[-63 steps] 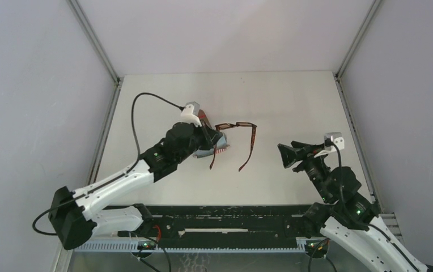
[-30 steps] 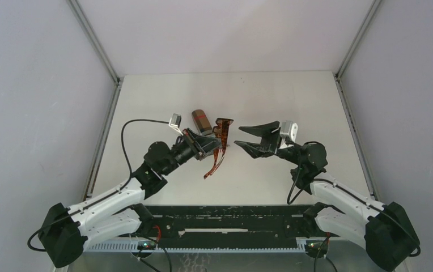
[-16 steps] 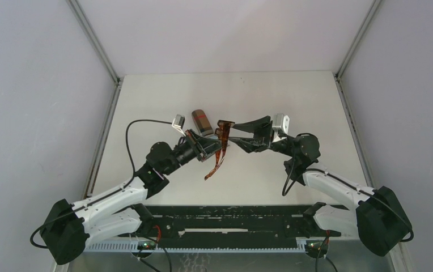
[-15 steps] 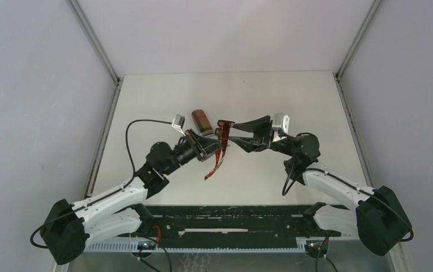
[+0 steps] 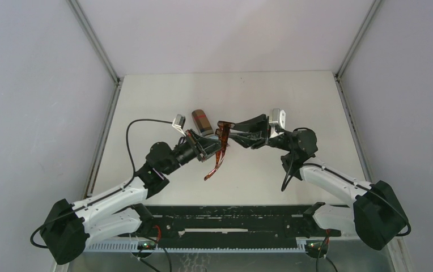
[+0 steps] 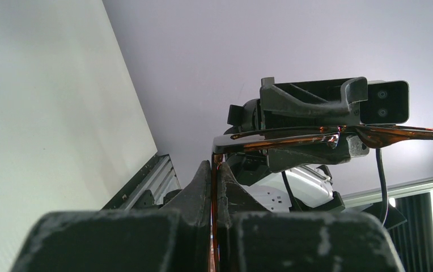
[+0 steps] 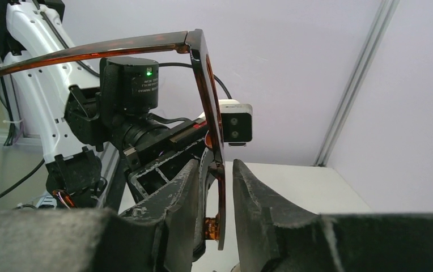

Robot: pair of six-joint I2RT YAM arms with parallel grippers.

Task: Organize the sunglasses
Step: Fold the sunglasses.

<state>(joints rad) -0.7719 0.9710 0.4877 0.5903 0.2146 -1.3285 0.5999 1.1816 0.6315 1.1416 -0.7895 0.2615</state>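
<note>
The left gripper [image 6: 213,170] pinches the slim, glossy brown sunglasses [image 7: 207,85] above the matte white tabletop [image 5: 293,96]; the right gripper [image 7: 217,167] straddles their frame, slightly parted.

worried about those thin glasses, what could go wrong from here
1. The left gripper is shut on the thin sunglasses in mid-air, while the right gripper straddles their frame with its jaws not yet touching it. Opposed pulls could bend the frame.
2. If the left lets go before the right grips, they may drop to the table by the case.
</note>
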